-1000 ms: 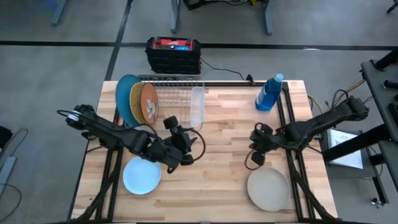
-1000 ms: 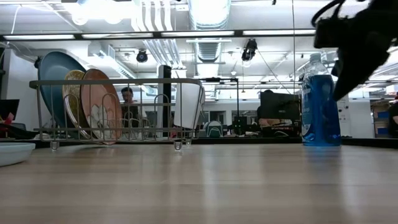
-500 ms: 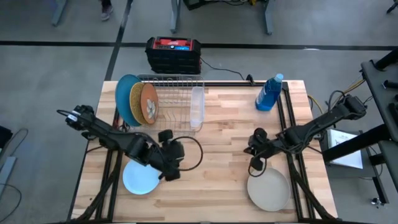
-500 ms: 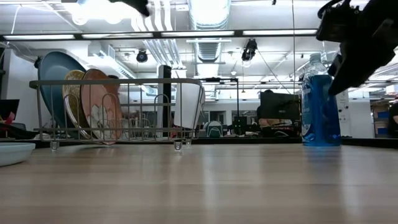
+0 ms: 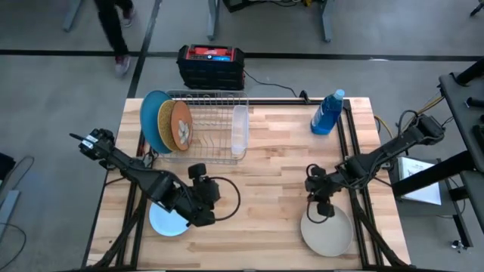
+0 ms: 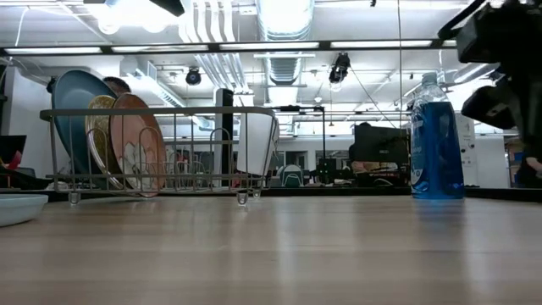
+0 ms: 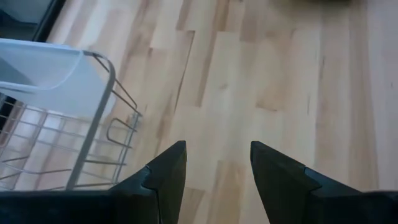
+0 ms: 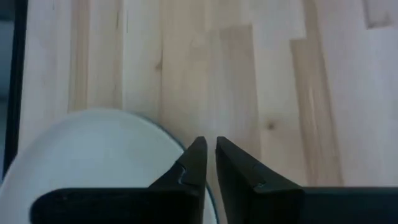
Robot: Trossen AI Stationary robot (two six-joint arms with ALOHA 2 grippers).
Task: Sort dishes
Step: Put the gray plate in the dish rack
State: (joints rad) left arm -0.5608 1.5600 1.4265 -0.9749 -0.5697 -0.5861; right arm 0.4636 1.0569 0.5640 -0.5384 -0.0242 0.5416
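A large dark teal plate [image 5: 150,119], a gold speckled plate [image 5: 165,125] and a brown-orange plate [image 5: 181,127] stand on edge in the wire rack [image 5: 212,128]. A small pale blue plate [image 5: 162,221] lies flat near the table's front left. A beige-grey plate [image 5: 327,233] lies flat at the front right. My left gripper [image 5: 206,198] is open and empty [image 7: 214,149], just right of the pale blue plate. My right gripper [image 5: 323,209] is shut, pointing down at the beige-grey plate's far rim [image 8: 210,146]. My right gripper's shut fingertips [image 8: 198,149] stand at the far rim [image 8: 174,140] of the beige-grey plate, coming from above. They do not touch it. The plate lies flat on the table.
A clear plastic cup [image 5: 240,130] lies in the rack's right end. A blue bottle [image 5: 327,113] stands at the far right. A black and red box [image 5: 211,65] sits on the floor behind the table. A person [image 5: 113,30] walks beyond it. Bare wood [image 5: 265,196] lies between the arms.
My left gripper has gone toward the table's near edge and a little left, closer to the pale blue plate. My right gripper has gone toward the near edge, down toward the beige-grey plate's far rim. No plate has moved.
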